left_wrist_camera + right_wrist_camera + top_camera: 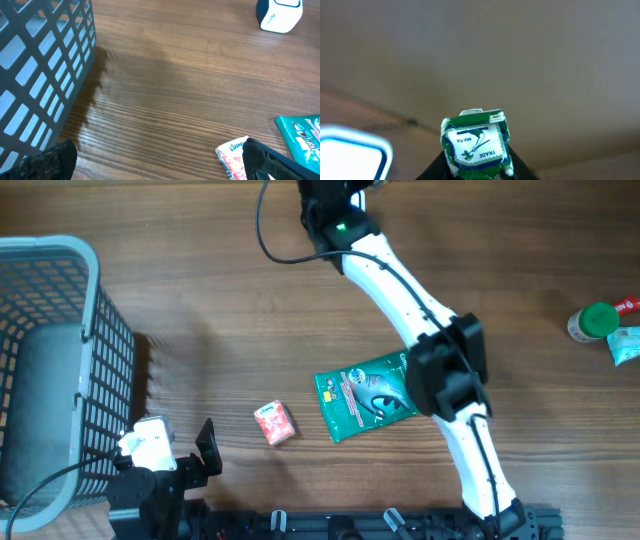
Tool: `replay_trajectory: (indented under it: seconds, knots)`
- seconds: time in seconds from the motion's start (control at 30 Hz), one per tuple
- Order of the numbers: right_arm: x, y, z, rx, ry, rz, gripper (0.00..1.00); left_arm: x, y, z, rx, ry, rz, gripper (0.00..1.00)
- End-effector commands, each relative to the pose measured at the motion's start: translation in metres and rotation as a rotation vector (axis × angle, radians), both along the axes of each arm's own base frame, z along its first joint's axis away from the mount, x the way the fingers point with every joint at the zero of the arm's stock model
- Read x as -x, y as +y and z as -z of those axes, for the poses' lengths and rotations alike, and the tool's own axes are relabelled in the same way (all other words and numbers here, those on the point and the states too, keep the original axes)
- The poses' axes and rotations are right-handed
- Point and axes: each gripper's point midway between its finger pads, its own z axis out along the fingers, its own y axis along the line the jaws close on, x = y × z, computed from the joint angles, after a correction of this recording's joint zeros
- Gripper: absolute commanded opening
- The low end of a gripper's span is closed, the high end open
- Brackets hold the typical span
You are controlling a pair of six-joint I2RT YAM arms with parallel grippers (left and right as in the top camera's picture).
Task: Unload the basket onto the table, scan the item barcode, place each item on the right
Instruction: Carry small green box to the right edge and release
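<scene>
The right jaws hold a crumpled green-and-white packet (476, 145) printed "TRADE MARK"; the left jaws stand wide.

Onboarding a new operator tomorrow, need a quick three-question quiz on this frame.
1. True or false: the left pincer is open.
2. The right pincer holds: A) a small green-and-white paper packet; B) nothing; C) a metal spoon.
3. Fill in: the small red-and-white tissue pack lies between the teal foil pouch and the grey mesh ____.
Key: 1 true; 2 A; 3 basket.
</scene>
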Motion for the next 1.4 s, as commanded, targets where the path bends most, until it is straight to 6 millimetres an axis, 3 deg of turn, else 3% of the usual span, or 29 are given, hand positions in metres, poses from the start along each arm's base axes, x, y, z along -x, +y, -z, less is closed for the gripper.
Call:
replay_trajectory:
  seconds: [0.0, 0.1, 0.27, 0.37, 0.47, 0.57, 0.63, 0.73, 0.83, 0.87, 0.97, 1.1, 1.17, 1.23, 1.27, 1.33, 1.37]
  knots:
    - [0.001, 0.012, 0.061, 0.156, 0.112, -0.001, 0.27, 0.0, -0.002, 0.001, 0.01, -0.005, 0.006, 1.0]
    - [0.003, 0.021, 0.081, 0.177, 0.139, -0.016, 0.27, 0.0, -0.002, 0.001, 0.01, -0.005, 0.006, 1.0]
    - [0.006, 0.033, 0.077, 0.167, 0.116, -0.03, 0.27, 0.0, -0.002, 0.001, 0.01, -0.005, 0.006, 1.0]
    - [0.01, 0.023, 0.069, 0.183, 0.099, 0.033, 0.25, 0.0, -0.002, 0.001, 0.01, -0.005, 0.006, 1.0]
    - [0.007, -0.009, 0.058, 0.197, 0.084, 0.132, 0.24, 0.0, -0.002, 0.001, 0.01, -0.005, 0.006, 0.99]
    - [-0.001, -0.077, 0.045, 0.191, 0.059, 0.305, 0.24, 0.0, -0.002, 0.001, 0.01, -0.005, 0.006, 1.0]
    - [-0.002, -0.145, 0.032, 0.161, 0.014, 0.477, 0.23, 0.0, -0.002, 0.001, 0.01, -0.005, 0.005, 1.0]
    - [0.005, -0.224, 0.023, 0.128, -0.015, 0.653, 0.21, 0.0, -0.002, 0.001, 0.01, -0.005, 0.005, 1.0]
    - [0.03, -0.308, 0.029, 0.051, -0.002, 0.814, 0.21, 0.0, -0.002, 0.001, 0.01, -0.005, 0.006, 1.0]
    - [0.046, -0.343, 0.038, 0.019, 0.036, 0.876, 0.22, 0.0, -0.002, 0.001, 0.01, -0.005, 0.006, 1.0]
    - [0.097, -0.421, 0.07, -0.083, 0.143, 1.046, 0.21, 0.0, -0.002, 0.001, 0.01, -0.005, 0.006, 1.0]
    - [0.171, -0.496, 0.128, -0.443, 0.292, 1.261, 0.17, 0.0, -0.002, 0.001, 0.01, -0.005, 0.006, 1.0]
    - [0.197, -0.52, 0.149, -0.631, 0.331, 1.331, 0.18, 0.0, -0.002, 0.001, 0.01, -0.005, 0.006, 1.0]
    - [0.218, -0.54, 0.162, -0.785, 0.352, 1.375, 0.2, 0.0, -0.002, 0.001, 0.01, -0.005, 0.006, 1.0]
    - [0.228, -0.549, 0.167, -0.853, 0.362, 1.391, 0.29, 0.0, -0.002, 0.001, 0.01, -0.005, 0.006, 1.0]
    - [0.24, -0.56, 0.169, -0.923, 0.36, 1.408, 0.31, 0.0, -0.002, 0.001, 0.01, -0.005, 0.006, 1.0]
    - [0.241, -0.563, 0.169, -0.953, 0.35, 1.407, 0.38, 0.0, -0.002, 0.001, 0.01, -0.005, 0.006, 1.0]
